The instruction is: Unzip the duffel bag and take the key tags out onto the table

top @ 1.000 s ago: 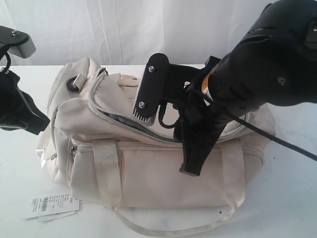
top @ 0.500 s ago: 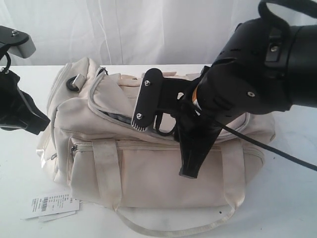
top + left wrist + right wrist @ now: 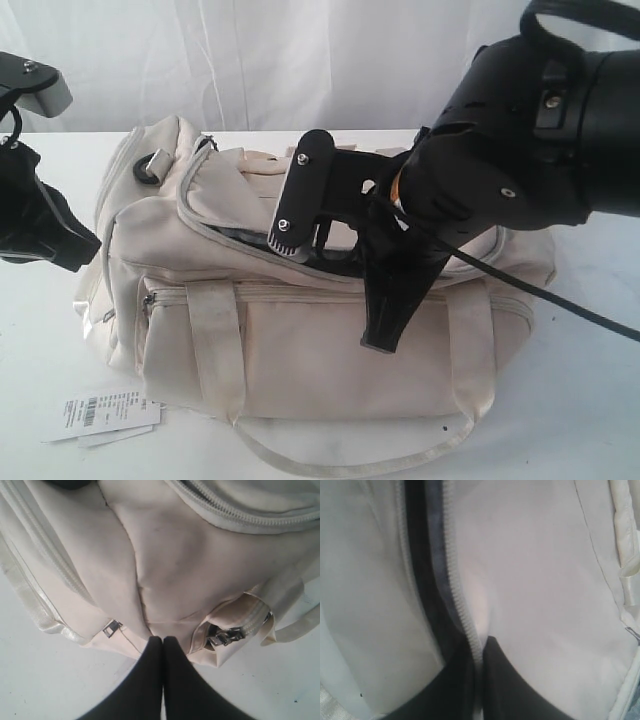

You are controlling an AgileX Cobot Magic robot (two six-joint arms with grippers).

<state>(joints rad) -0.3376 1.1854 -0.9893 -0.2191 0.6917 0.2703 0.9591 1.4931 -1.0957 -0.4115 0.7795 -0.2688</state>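
While one duffel bag point(image 3: 330, 350) lies lengthwise on the white table point(image 3: 580, 400), two black arms attend it: the left arm point(image 3: 40, 225) at the bag's end and the right arm point(image 3: 500, 170) over its top. Two overlapping white labels, the upper with a barcode, lie on the table by the bag's near corner, and one black strap ring point(image 3: 152, 167) shows on the upper end. The key tags cannot be seen in any view.

Only the exterior view takes in the whole bag, both arms and the labels. It shows the curved top zipper parted along part of its length, but not how either pair of fingers stands.

Close up, the left wrist view shows the left gripper point(image 3: 162, 639) with its fingers pressed together and holding nothing. Their tips are just beside the bag's end panel; whether they touch it I cannot tell. It also shows two metal zipper pulls point(image 3: 112, 628) point(image 3: 222, 639) on that end, which are hard to make out from outside.

In the right wrist view, the right gripper point(image 3: 477, 647) has its fingers drawn close and pinches the toothed zipper edge point(image 3: 457, 600), which runs into the slit between them. Beside that edge the dark lining point(image 3: 422, 580) shows through the gap.
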